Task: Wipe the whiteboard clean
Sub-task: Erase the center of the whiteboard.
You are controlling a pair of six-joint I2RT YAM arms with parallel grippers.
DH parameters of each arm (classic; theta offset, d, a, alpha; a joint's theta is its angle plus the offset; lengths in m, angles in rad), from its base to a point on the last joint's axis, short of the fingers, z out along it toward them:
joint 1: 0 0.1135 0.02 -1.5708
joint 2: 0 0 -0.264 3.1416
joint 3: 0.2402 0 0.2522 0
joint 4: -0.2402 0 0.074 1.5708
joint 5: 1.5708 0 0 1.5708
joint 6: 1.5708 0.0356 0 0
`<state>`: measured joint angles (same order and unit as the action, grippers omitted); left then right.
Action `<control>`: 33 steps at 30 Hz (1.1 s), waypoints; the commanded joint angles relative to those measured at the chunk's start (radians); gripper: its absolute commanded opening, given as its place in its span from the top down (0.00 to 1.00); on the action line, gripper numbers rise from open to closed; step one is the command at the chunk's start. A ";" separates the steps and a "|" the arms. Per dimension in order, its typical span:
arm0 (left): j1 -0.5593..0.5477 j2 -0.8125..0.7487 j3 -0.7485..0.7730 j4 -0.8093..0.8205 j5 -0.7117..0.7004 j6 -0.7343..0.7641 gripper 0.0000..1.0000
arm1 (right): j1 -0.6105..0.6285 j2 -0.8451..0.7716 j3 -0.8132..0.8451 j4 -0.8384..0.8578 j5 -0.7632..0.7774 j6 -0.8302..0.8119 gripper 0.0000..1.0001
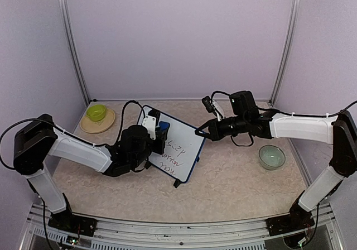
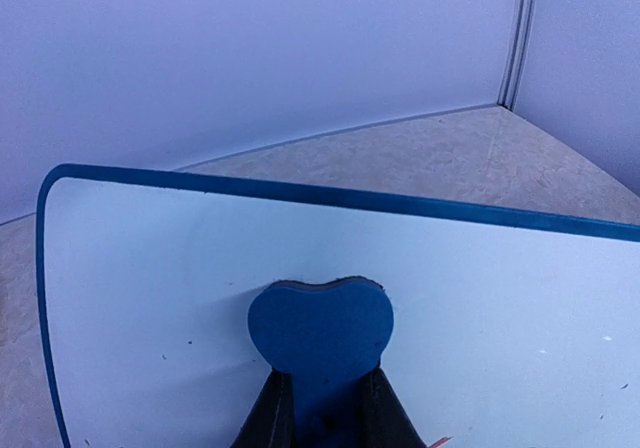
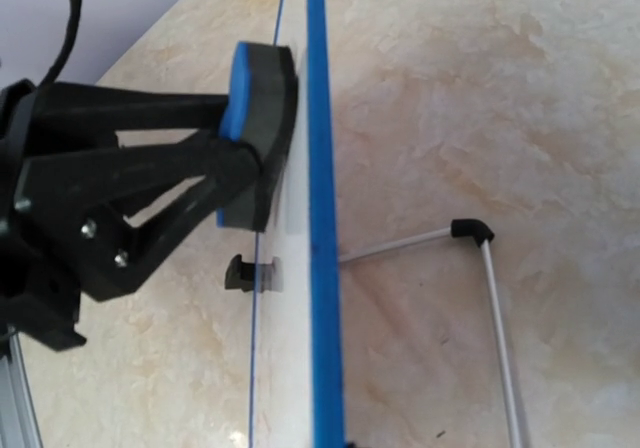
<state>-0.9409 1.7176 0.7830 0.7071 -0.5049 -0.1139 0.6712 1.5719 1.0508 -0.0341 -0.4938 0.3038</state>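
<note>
The whiteboard stands tilted on its fold-out legs at the table's middle. Handwritten marker text covers its lower part and its upper part is blank. My left gripper is shut on a blue heart-shaped eraser and presses it flat against the board's upper face. The right wrist view shows the board edge-on by its blue frame, with the eraser against it and a silver leg behind. My right gripper is shut on the board's right edge; its fingertips are hidden in its own view.
A green bowl sits on a tan plate at the back left. A pale green bowl stands at the right under my right arm. Lilac walls and metal posts close in the table.
</note>
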 commanded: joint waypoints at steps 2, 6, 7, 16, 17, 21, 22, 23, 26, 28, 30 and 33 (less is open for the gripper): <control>0.074 -0.036 -0.086 0.008 -0.022 -0.077 0.84 | 0.039 0.012 -0.055 -0.103 -0.042 -0.104 1.00; 0.131 -0.012 -0.102 -0.013 -0.087 -0.100 0.84 | 0.039 0.009 -0.059 -0.099 -0.043 -0.098 1.00; 0.138 -0.005 -0.101 -0.020 -0.096 -0.104 0.84 | 0.039 0.008 -0.059 -0.098 -0.044 -0.097 1.00; 0.054 0.064 -0.046 0.010 -0.091 -0.101 0.84 | 0.043 0.017 -0.049 -0.100 -0.045 -0.093 1.00; 0.039 0.073 -0.041 0.021 -0.086 -0.101 0.84 | 0.044 0.019 -0.047 -0.102 -0.043 -0.093 1.00; -0.011 0.098 -0.029 0.072 -0.076 -0.102 0.84 | 0.045 0.015 -0.048 -0.104 -0.039 -0.092 1.00; -0.021 0.102 -0.027 0.081 -0.074 -0.105 0.84 | 0.045 0.014 -0.049 -0.104 -0.038 -0.093 1.00; -0.029 0.106 -0.024 0.086 -0.065 -0.109 0.84 | 0.045 0.012 -0.052 -0.105 -0.038 -0.092 1.00; -0.054 0.109 -0.020 0.101 -0.048 -0.115 0.84 | 0.045 0.012 -0.057 -0.102 -0.037 -0.092 1.00; -0.080 0.107 -0.017 0.108 -0.051 -0.113 0.84 | 0.045 0.013 -0.059 -0.100 -0.035 -0.092 1.00; -0.097 0.103 -0.016 0.115 -0.053 -0.109 0.84 | 0.045 0.013 -0.058 -0.099 -0.037 -0.093 1.00; -0.107 0.101 -0.021 0.123 -0.073 -0.105 0.84 | 0.045 0.016 -0.054 -0.097 -0.039 -0.093 1.00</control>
<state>-1.0233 1.7935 0.7441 0.8284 -0.6273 -0.2218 0.6712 1.5658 1.0367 -0.0246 -0.4774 0.3138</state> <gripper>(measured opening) 0.185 0.051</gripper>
